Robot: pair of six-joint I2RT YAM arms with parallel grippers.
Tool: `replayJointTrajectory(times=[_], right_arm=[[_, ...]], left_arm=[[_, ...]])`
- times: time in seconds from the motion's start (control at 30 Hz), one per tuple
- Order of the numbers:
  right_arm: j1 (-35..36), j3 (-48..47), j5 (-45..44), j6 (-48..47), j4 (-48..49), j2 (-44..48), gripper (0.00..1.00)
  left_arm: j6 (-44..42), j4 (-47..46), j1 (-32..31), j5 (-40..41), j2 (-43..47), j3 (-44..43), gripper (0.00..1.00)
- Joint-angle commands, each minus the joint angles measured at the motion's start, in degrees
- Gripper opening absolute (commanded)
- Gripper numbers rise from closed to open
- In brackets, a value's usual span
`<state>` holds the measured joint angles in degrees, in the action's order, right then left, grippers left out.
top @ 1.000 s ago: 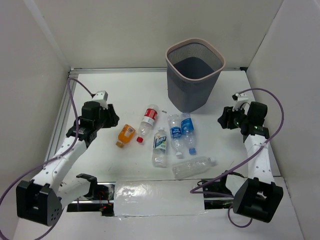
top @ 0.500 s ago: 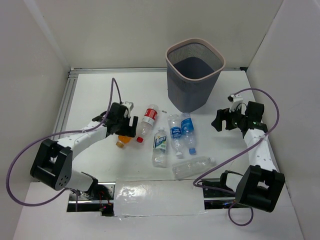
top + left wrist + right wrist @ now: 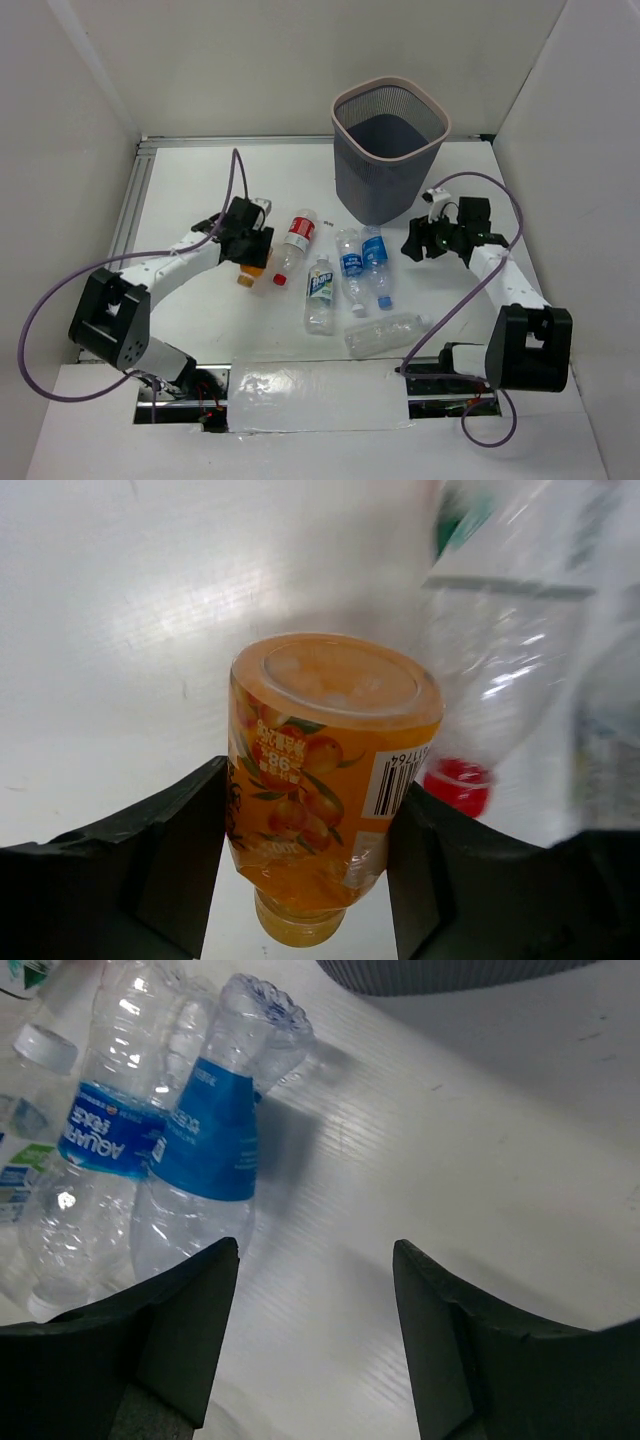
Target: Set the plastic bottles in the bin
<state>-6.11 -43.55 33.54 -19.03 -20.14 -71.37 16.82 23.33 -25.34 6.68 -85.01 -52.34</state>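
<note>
The orange bottle [image 3: 254,271] is tipped cap down over the white table, and my left gripper [image 3: 250,252] is shut on it; in the left wrist view both black fingers press the sides of the orange bottle [image 3: 320,770], base toward the camera. Beside it lies a red-label bottle [image 3: 296,240] with a red cap [image 3: 458,785]. A green-white bottle [image 3: 320,292], two blue-label bottles [image 3: 350,268] [image 3: 377,262] and an unlabelled bottle [image 3: 385,335] lie mid-table. My right gripper [image 3: 412,243] stands open just right of the blue-label bottles [image 3: 205,1150], nothing between its fingers [image 3: 190,1300]. The bin [image 3: 385,180] stands behind.
White walls close in the table on the left, back and right. A metal rail [image 3: 130,215] runs along the table's left edge. The bin's lower wall [image 3: 450,972] shows at the top of the right wrist view. A taped plastic patch [image 3: 320,395] lies at the near edge.
My left arm swung right over the orange bottle, opened wide, then closed on it. My right arm moved left toward the blue-label bottles, its jaws open.
</note>
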Motion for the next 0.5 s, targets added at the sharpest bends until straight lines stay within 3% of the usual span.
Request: replayJointTrajectory(times=[0.0, 0.07, 0.2, 0.27, 0.47], right_arm=[[5.0, -2.7, -0.6, 6.8, 4.8, -1.5, 0.70], [8.5, -2.7, -0.1, 9.6, 5.5, -2.3, 0.70], [9.7, -3.2, -2.5, 16.5, 9.5, -5.3, 0.82], [10.4, -2.7, -2.5, 18.0, 12.6, -6.8, 0.86], [13.1, -0.8, -6.2, 18.5, 15.9, -9.1, 0.86]], left_arm=[[-1.1, 1.8, -2.0, 1.6, 6.3, -11.8, 0.26], [-1.7, 1.8, -2.5, 0.1, 7.5, -19.6, 0.26], [-1.1, -2.5, -3.9, -5.2, 7.5, -31.1, 0.25], [-0.5, -9.0, -4.5, -9.0, 4.3, -37.5, 0.25], [3.0, -20.2, -7.2, -15.6, -6.8, -51.4, 0.26]])
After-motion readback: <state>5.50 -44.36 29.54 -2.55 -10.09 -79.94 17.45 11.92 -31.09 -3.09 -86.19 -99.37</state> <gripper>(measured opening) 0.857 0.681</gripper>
